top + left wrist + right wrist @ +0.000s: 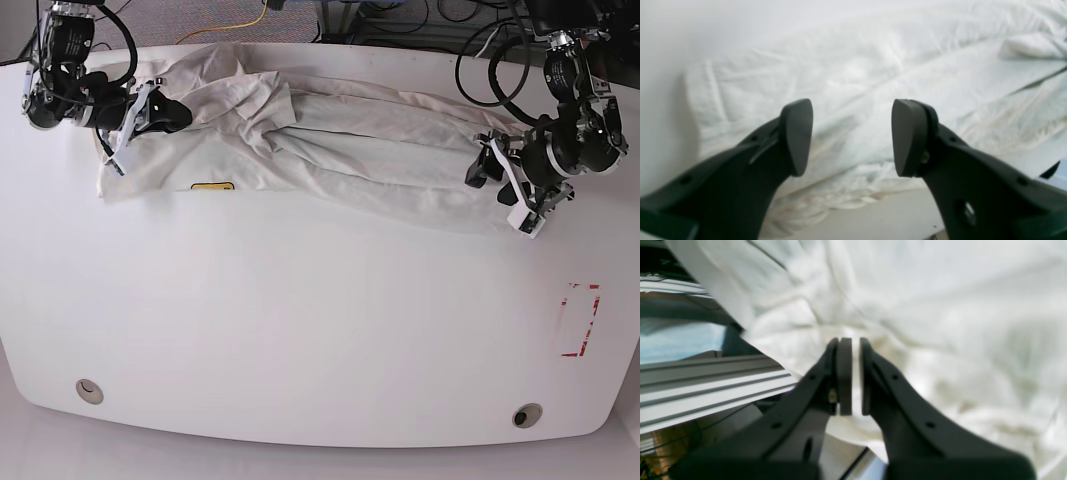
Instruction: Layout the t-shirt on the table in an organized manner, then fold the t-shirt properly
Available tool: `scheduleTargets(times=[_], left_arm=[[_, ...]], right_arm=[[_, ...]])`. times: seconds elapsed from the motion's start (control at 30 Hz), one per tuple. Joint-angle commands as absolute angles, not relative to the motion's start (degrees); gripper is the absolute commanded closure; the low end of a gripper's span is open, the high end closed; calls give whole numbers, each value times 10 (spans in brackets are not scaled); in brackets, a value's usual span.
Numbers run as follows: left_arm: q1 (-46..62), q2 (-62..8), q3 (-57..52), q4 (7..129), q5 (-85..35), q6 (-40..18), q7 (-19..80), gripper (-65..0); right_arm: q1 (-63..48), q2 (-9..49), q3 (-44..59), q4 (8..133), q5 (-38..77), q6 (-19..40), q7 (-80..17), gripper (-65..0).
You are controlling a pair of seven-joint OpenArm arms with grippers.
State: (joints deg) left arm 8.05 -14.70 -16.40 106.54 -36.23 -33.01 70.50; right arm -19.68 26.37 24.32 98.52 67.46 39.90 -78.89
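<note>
T-shirt [330, 130] stretched in a rumpled band along far edge of table [300, 330], yellow patch [213, 186] showing near its left end in base view. Right gripper [851, 380] shut and empty above white cloth at that end, pads nearly touching with nothing between. Left gripper [851, 136] at opposite end, jaws partly open, hovering just over cloth edge, nothing held. Red tape marks [578, 320] and 2 grommet holes [89, 390] on near side, well apart from shirt
</note>
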Motion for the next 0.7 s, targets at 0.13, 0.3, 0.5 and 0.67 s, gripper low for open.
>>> scheduleTargets(times=[0.13,0.3,0.5,0.67], left_arm=[[98,-153,-167,1047,-372,-330,692,-351],[117,-167,-167,1037,-372,-330,691,-311],[121,-172,-167,1033,-372,-330,691,-261],[118,-183,-166,1005,-372,-330,691,-261]], right_arm=[[-197,275,246,989,596,400,-725,-38],[-192,275,246,988,497,400,-681,-40],[-146,258,244,928,376,400,-637,-40],[-105,254,244,848,288,400,-590,-40]])
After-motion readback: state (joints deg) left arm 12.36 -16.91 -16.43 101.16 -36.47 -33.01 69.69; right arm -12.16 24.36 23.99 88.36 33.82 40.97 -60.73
